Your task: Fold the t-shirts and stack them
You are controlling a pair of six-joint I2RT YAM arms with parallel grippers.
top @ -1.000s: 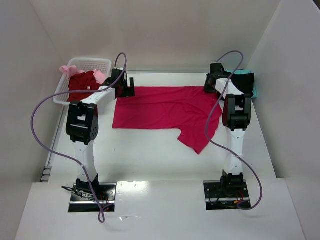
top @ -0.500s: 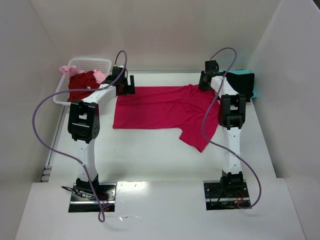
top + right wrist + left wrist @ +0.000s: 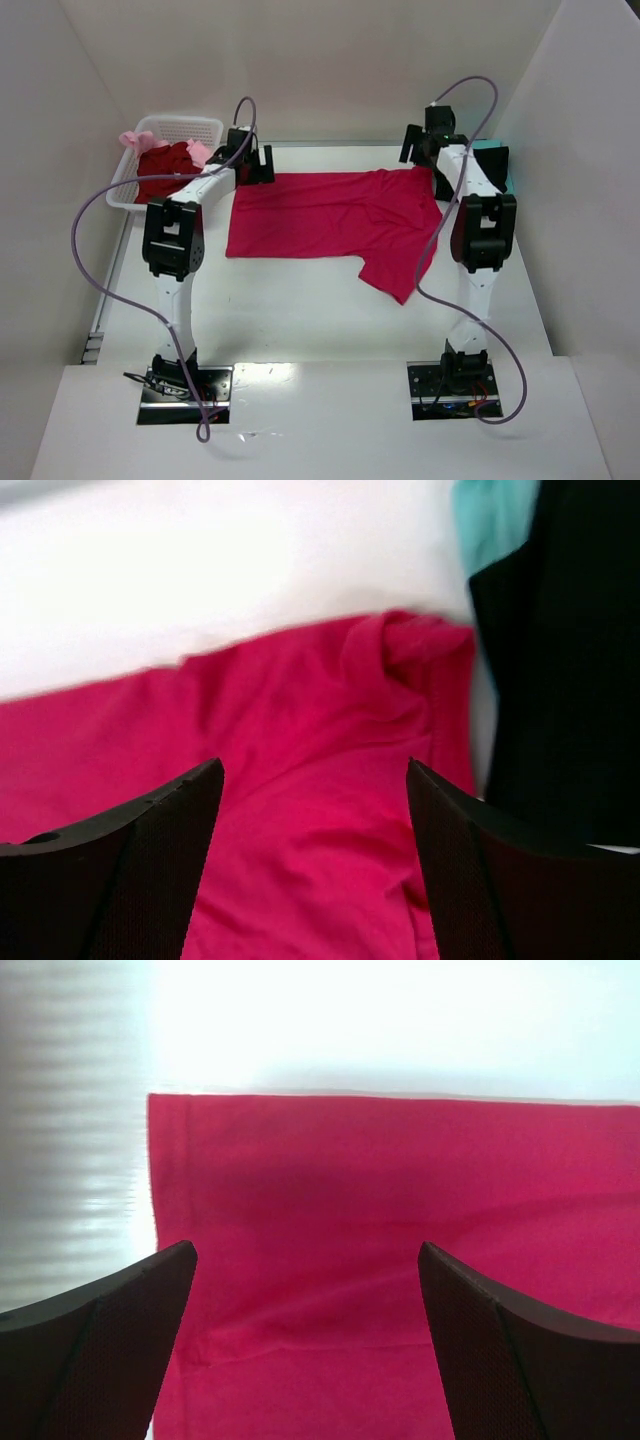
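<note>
The crimson-pink cloth t-shirt [image 3: 330,215] lies spread flat, with the left gripper [image 3: 305,1250] and right gripper [image 3: 315,765] gaping empty over its far edge, so folding next likely needs both corners pinched.

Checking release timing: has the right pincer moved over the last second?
Yes. In the top view the right pincer has shifted toward the far wall, judged against the black t-shirt lying to its right.

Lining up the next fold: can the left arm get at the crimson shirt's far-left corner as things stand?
Probably yes. The left pincer hangs open over that end of the crimson shirt, with nothing between it and the cloth. The white basket sits off to its side, out of the way.
</note>
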